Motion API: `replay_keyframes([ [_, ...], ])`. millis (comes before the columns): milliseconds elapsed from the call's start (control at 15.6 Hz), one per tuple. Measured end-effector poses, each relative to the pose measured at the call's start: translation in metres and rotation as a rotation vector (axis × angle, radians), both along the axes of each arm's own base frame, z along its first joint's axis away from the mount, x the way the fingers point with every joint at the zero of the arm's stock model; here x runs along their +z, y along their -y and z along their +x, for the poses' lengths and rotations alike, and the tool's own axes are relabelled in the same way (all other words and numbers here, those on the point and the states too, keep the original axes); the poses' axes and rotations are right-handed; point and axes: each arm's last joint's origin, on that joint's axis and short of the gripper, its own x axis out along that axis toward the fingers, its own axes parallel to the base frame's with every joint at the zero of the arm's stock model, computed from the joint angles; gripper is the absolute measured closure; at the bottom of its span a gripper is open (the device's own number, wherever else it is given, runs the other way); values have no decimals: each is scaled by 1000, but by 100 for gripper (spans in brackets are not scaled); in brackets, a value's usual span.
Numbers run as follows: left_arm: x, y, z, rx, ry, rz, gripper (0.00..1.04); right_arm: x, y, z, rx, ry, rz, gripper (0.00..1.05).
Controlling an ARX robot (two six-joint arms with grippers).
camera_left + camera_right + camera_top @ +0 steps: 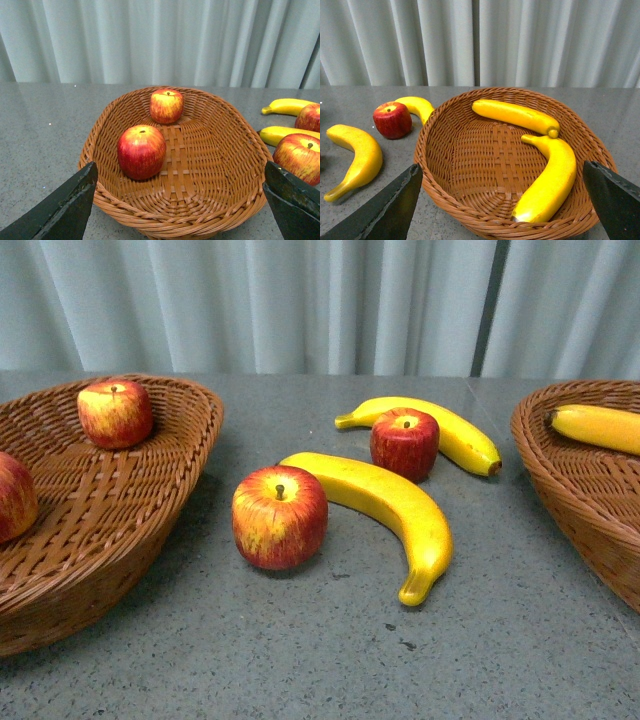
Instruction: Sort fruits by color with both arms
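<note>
Your left pincer [180, 169] open, empty, at left basket [215, 150] with two apples [141, 151] [166, 106], right pincer [502, 167] open at right basket [470, 155] with two bananas [515, 114] [550, 175], near apple [279, 517] seemingly touching near banana [390, 505] on the tabletop [300, 650].

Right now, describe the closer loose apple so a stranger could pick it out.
On the grey table, between the left basket and right basket, two apples lie loose. Yours is the near apple, left of the long banana. Unlike the darker far apple, it shows yellow streaks.
</note>
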Motion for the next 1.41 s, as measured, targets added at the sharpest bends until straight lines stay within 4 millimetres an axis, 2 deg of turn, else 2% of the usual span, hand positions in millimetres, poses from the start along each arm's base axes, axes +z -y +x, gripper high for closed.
replay_keyframes([
  [896, 0, 0, 0, 0, 0, 0, 7, 0, 0, 0, 0, 0, 0, 7],
  [960, -2, 0, 0, 20, -53, -11, 7, 0, 0, 0, 0, 0, 0, 7],
  [1024, -3, 2, 0, 73, -186, -29, 7, 0, 0, 0, -2, 0, 1, 7],
  [1088, 3, 7, 3, 122, -324, -14, 7, 0, 0, 0, 0, 0, 0, 7],
  [1152, 15, 12, 10, 127, -330, 4, 7, 0, 0, 0, 2, 1, 1, 7],
  [1279, 57, 15, 35, 90, -197, 3, 7, 0, 0, 0, 0, -1, 1, 7],
  [1343, 82, 20, 57, 19, -126, 34, 7, 0, 0, 0, 0, 0, 1, 7],
  [1407, 95, 27, 77, -63, -106, 75, 7, 0, 0, 0, 0, 0, 1, 7],
])
